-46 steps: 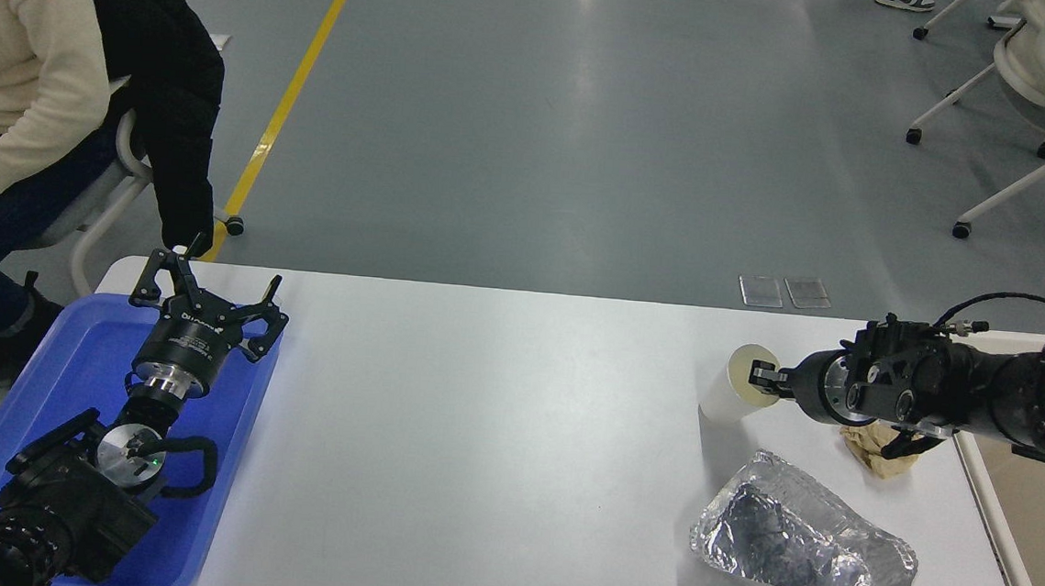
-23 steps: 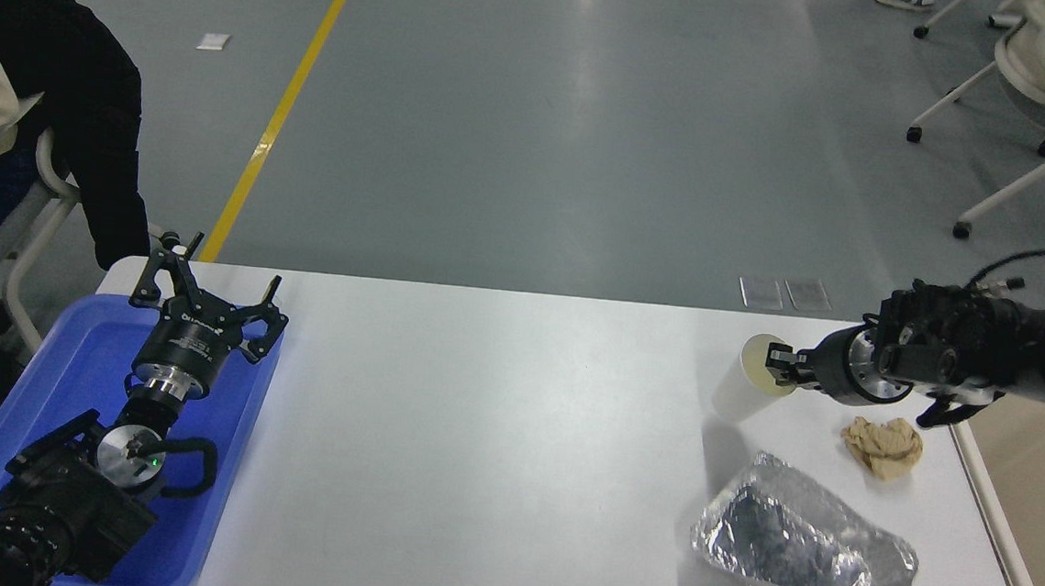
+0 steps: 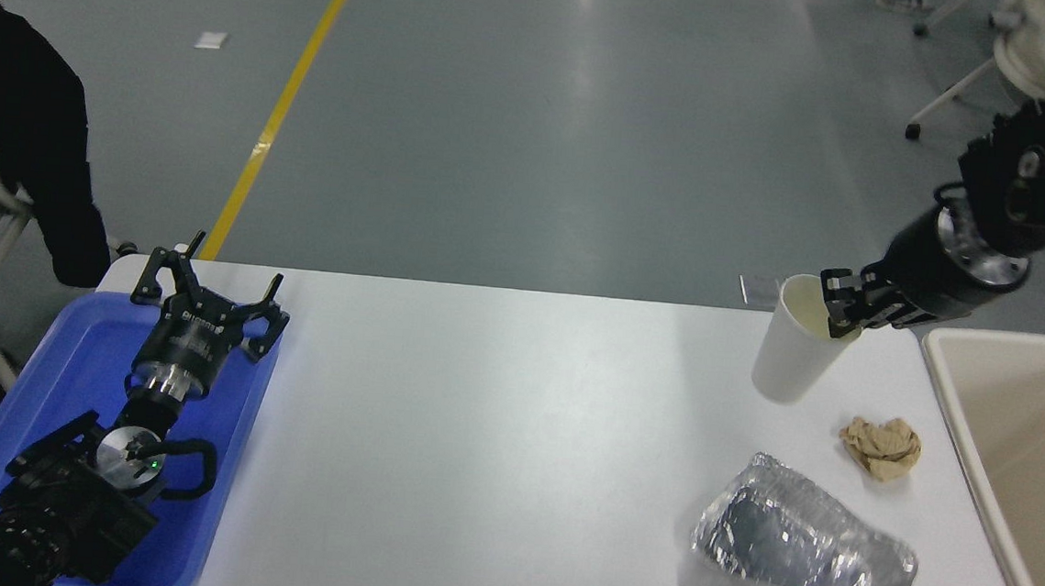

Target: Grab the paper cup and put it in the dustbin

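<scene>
At the near left the left gripper (image 3: pixel 209 301) is parked over a blue plastic tray (image 3: pixel 226 456), its black fingers spread and holding nothing; a dark coat hangs on a chair at the far left edge beyond the white table (image 3: pixel 494 438).

Toward the right, the plain white tapered paper cup (image 3: pixel 793 349) has changed most. A second ago it stood on the table with the right gripper (image 3: pixel 839 308) pinching its rim from the side; now it hangs clear of the surface, carried higher and further right, and the arm has swung up so that it reaches down from the upper right. The gripper stays clenched on the cup's far-right rim, one finger inside the mouth and the other outside. The lift looks done, so what remains is the carry and the release.

The cup's long axis is close to upright but tilted: the open mouth points up and leans right, toward the gripper, while the narrow base points down and slightly left.

Nearer, a crumpled brown paper ball (image 3: pixel 881 447) and a crinkled silver foil packet (image 3: pixel 804 547) lie on the table. At the right edge the large beige rectangular plastic dustbin (image 3: pixel 945 359) stands just beside the cup, which has not yet crossed its pale rim.
</scene>
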{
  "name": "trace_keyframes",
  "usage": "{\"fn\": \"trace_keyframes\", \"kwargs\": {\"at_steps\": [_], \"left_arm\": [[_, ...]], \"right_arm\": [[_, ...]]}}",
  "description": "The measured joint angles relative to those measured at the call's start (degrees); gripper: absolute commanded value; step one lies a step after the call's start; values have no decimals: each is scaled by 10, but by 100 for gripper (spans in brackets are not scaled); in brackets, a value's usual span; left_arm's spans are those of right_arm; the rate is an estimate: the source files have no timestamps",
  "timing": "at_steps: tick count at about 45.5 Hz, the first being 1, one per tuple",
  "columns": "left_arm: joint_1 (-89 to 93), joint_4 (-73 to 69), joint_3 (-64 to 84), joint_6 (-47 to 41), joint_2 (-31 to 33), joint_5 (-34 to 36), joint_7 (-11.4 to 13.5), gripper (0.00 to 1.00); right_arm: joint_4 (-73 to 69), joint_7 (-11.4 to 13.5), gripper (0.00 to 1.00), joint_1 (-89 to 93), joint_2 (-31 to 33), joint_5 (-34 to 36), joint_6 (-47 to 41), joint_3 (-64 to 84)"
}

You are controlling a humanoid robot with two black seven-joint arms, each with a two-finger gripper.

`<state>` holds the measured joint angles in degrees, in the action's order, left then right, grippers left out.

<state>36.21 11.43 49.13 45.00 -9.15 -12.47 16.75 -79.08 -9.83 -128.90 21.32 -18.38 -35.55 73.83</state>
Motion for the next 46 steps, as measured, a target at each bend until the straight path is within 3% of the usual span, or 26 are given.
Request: {"fn": "trace_keyframes", "kwargs": {"at_steps": [27, 46], "left_arm": [[0, 0, 0, 0, 0, -1, 1, 100], [-1, 0, 2, 0, 0, -2, 1, 100]], "right_arm": [[-56, 2, 0, -125, 29, -22, -51, 10], [-21, 2, 0, -149, 123, -30, -54, 110]]}}
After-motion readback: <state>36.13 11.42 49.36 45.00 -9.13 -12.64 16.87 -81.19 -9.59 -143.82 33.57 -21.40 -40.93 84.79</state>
